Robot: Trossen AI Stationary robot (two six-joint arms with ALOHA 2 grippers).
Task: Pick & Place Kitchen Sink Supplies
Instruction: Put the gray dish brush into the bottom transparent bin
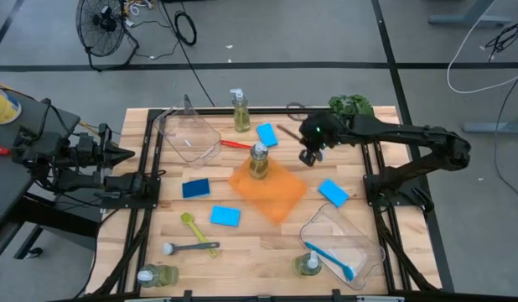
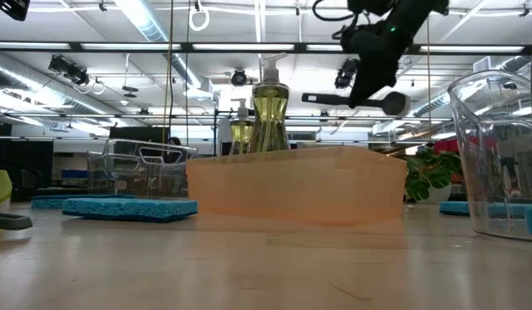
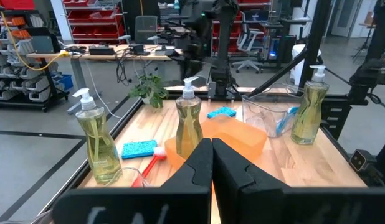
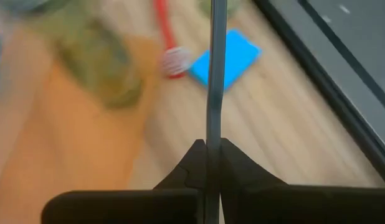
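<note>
- Held item: a slim dark grey brush (image 2: 356,101) with a long straight handle and a rounded head; in the low view it hangs level, high above the table, clear of every object.
- Right gripper (image 1: 308,157): fingers closed to a narrow slit on the grey handle, which runs forward between them in the right wrist view (image 4: 215,74). It sits over the table's far half, just right of the orange bin (image 1: 271,191).
- Orange bin: shallow, translucent, at table centre; one pump bottle (image 1: 258,161) of yellowish soap stands at its far corner.
- Nearby items: a blue sponge (image 1: 266,134) and a red brush (image 1: 234,143) lie on the wood beside the bin's far side.
- Open room: bare wood lies between the orange bin and the clear bin (image 1: 343,243) at the near right, apart from a second blue sponge (image 1: 333,192).
- Left gripper (image 1: 123,153): fingers pressed together, empty, parked at the table's left edge.
</note>
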